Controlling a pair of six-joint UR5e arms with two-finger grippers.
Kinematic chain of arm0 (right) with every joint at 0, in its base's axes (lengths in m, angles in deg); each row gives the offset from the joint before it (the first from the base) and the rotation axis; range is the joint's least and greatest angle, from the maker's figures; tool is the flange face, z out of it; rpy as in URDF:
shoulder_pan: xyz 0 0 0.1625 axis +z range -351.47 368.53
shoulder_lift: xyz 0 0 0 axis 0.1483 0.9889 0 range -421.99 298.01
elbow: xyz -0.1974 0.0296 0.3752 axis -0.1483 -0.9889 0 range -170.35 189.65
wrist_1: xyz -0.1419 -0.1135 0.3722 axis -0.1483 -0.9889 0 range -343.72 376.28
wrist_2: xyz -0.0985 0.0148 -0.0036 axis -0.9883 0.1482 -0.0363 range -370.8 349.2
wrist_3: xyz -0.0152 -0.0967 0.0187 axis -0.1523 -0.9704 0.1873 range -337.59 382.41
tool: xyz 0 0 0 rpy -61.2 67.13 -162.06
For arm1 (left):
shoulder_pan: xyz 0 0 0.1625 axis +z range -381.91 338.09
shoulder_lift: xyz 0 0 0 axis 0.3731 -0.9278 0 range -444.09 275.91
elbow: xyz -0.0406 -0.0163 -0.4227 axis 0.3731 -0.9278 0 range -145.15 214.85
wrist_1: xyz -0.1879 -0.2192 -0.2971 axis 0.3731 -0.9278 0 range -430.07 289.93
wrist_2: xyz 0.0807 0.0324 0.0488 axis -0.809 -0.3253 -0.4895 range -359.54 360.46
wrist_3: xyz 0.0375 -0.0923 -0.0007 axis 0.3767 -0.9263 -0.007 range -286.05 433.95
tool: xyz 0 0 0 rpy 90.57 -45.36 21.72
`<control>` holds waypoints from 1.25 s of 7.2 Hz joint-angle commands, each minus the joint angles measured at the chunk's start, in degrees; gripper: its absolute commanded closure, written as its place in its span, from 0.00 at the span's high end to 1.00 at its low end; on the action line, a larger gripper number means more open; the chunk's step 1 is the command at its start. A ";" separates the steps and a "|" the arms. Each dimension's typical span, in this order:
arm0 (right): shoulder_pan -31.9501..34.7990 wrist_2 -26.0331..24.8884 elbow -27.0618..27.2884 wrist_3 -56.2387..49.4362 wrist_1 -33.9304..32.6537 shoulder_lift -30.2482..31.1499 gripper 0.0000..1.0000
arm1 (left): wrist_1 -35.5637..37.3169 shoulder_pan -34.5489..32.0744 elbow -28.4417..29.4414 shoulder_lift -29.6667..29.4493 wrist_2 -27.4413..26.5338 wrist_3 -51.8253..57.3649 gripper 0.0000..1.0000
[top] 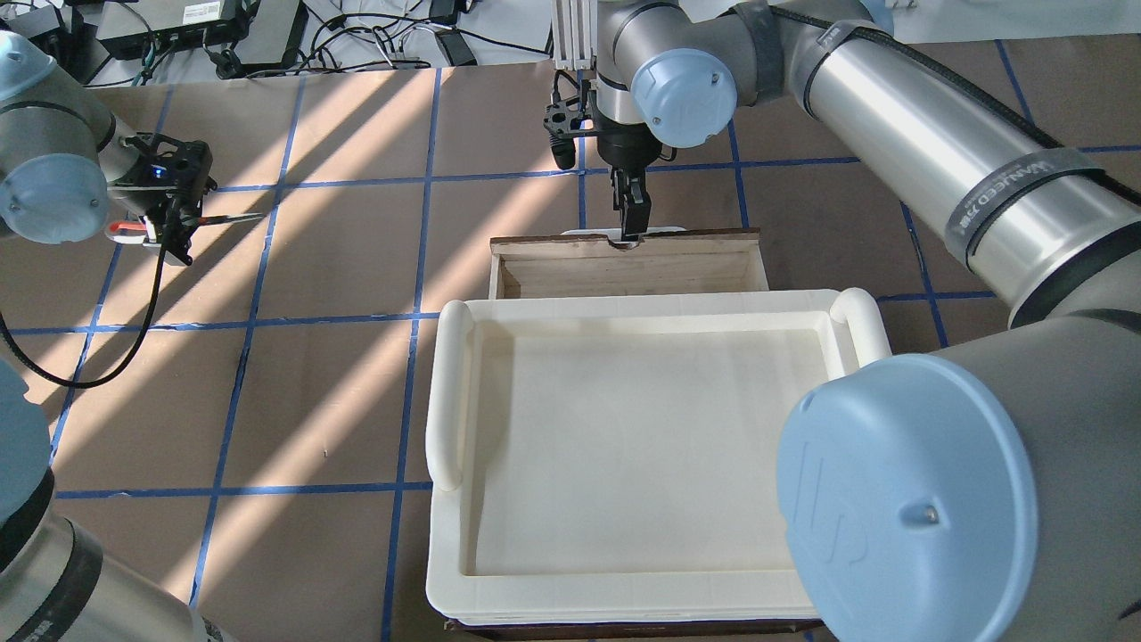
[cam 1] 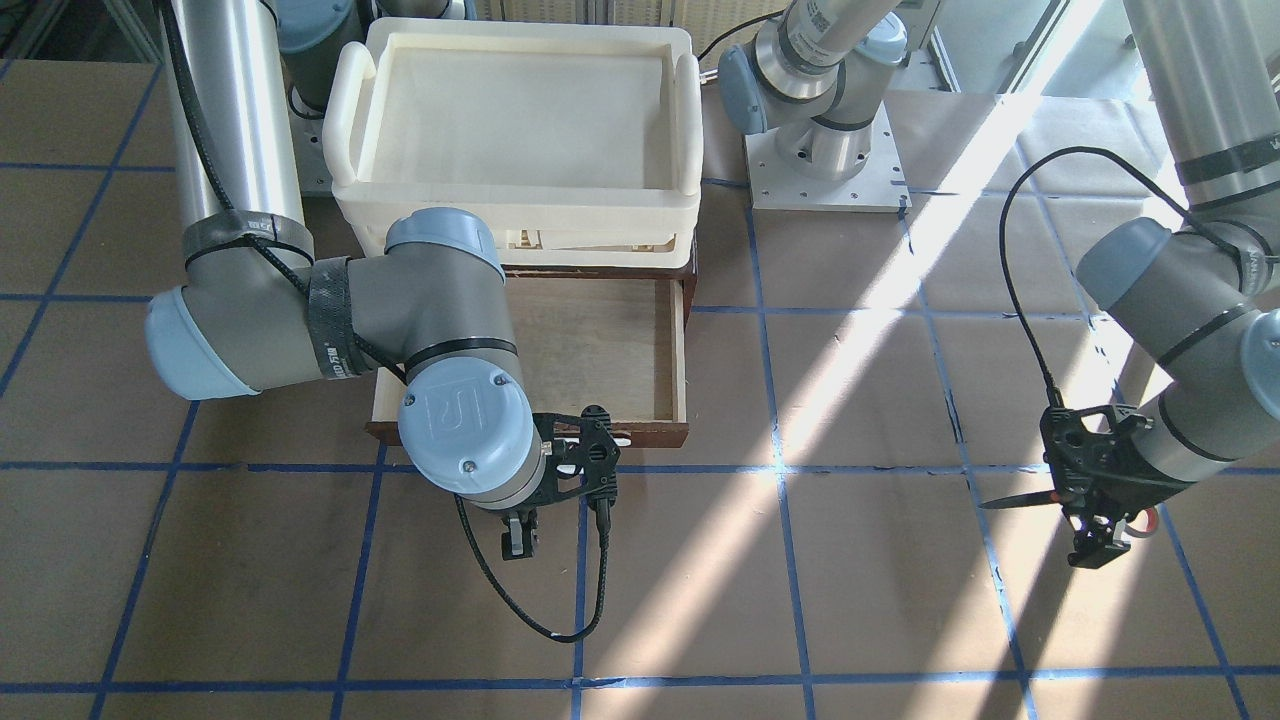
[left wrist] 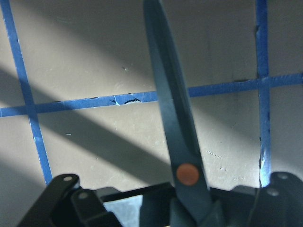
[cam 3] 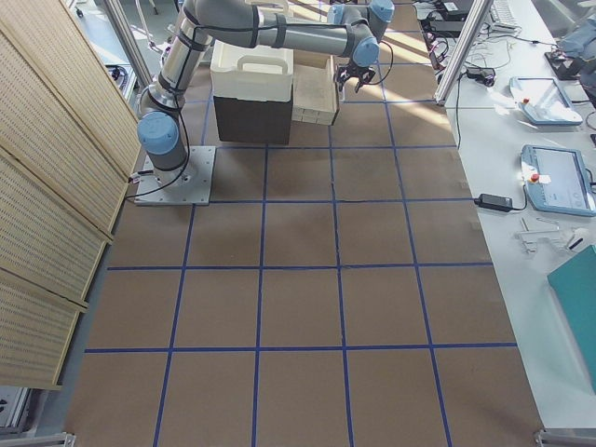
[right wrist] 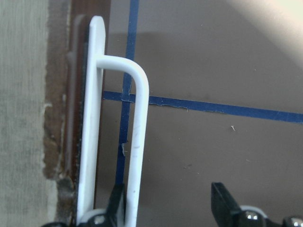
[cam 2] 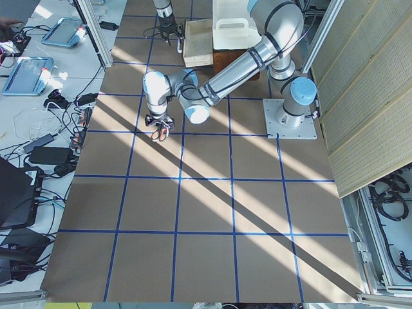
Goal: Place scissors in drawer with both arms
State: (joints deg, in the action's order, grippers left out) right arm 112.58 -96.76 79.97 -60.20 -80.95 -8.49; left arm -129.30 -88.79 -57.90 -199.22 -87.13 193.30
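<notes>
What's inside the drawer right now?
Only bare pale wood shows in the open part of the drawer. Its rear lies under the cream tray, one side behind the right arm: unseen.

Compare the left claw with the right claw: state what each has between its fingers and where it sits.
The left claw is shut on the scissors; the right claw is open, straddling the white handle unclamped. The left claw hangs over the table, well aside from the drawer; the right claw is at the drawer's front. Both point downward.
</notes>
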 commanded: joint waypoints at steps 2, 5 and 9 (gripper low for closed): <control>0.00 -0.43 0.00 0.68 -0.68 0.63 0.95 | -3.60 -3.86 0.03 2.98 -0.47 -5.07 0.00; -0.08 -2.27 0.44 5.26 0.11 7.21 1.00 | -6.86 -8.95 0.03 5.61 -0.56 -11.93 0.00; -2.62 -1.50 6.03 30.32 6.70 21.24 1.00 | -8.80 -15.98 0.03 7.55 -0.21 -23.08 0.00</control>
State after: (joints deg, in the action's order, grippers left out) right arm 111.38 -98.81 82.87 -38.67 -75.99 7.29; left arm -137.50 -102.29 -57.87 -192.27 -87.46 174.22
